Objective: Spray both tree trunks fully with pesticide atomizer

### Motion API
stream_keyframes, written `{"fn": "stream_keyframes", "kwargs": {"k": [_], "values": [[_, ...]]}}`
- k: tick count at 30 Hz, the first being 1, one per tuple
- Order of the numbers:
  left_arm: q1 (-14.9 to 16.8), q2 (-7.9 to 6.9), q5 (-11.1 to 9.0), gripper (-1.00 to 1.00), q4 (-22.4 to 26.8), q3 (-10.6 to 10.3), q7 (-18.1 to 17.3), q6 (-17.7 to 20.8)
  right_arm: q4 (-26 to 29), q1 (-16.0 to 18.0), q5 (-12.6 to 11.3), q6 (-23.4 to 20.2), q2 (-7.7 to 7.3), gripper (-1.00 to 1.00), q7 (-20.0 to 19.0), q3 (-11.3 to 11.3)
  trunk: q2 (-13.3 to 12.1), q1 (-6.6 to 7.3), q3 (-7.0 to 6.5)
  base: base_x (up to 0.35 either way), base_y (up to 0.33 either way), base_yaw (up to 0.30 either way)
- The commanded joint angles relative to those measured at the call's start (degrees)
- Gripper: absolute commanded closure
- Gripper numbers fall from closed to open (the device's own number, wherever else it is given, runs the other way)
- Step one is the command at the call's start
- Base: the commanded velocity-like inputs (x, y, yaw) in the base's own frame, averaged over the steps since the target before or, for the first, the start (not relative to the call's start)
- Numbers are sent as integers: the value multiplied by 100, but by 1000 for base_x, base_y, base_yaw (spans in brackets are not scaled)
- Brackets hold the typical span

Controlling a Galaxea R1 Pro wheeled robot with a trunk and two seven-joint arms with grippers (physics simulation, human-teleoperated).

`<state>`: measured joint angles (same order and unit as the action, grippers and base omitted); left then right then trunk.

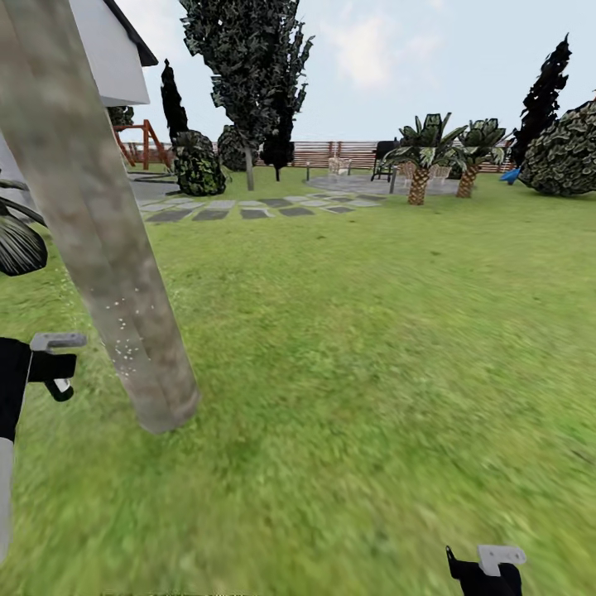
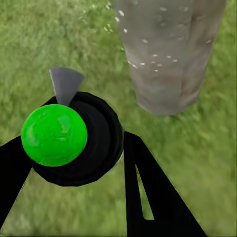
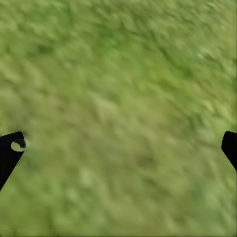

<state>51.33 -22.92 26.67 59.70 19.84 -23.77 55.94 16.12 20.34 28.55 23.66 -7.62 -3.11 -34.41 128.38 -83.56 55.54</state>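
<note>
Pesticide atomizer [image 2: 74, 140] sits clamped in your left gripper [image 2: 69, 163] — specks dot the tree trunk [image 1: 99, 248] at nine o'clock; sweep higher, right gripper [image 3: 118, 148] spread empty.

No legible text, label, brand, number or sign on any surface. Checked in the head view: tree trunk [image 1: 99, 248] at 9 o'clock carries whitish specks only, no marking; white building wall [image 1: 112, 58] at 11 o'clock is plain; fence [image 1: 331, 153] at 12 o'clock shows bare slats. Left wrist view: pesticide atomizer [image 2: 74, 138], dark body with a green round top and a grey tab, bears no readable print. Right wrist view: blurred grass [image 3: 118, 108], no characters.
</note>
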Motion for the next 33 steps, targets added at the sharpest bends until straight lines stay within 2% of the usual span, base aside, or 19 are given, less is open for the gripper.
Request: {"fn": "stream_keyframes", "kwargs": {"k": [1,5,6,8,10,19,26,33], "values": [[-1,-10,51,100,13,0,-65,14,-4,5,28,25,3,-100,-32,-46,2,1,5,0,0,216],[-13,-2,49,100,66,-83,-74,50,-4,5,28,25,6,-100,-32,-48,2,1,5,0,0,268],[-16,0,49,100,71,-223,-74,61,-4,5,28,25,6,-100,-32,-48,2,1,5,0,0,276],[-18,-2,45,100,76,-631,-72,79,-4,5,28,25,6,-100,-32,-48,2,1,5,0,0,276],[-18,-5,37,100,76,-765,-74,83,-4,5,28,25,6,-100,-32,-47,2,1,5,0,0,147],[-54,-19,32,100,74,-789,-67,84,-4,5,28,25,6,-100,-32,-44,2,1,5,246,-28,71],[-235,29,32,100,-2,-782,-55,73,-4,5,28,25,6,-100,-32,-40,2,1,5,30,-257,270],[-247,158,50,100,-2,-780,-42,67,-4,5,21,25,-2,-100,-32,-48,2,1,5,1,-275,33]]}}
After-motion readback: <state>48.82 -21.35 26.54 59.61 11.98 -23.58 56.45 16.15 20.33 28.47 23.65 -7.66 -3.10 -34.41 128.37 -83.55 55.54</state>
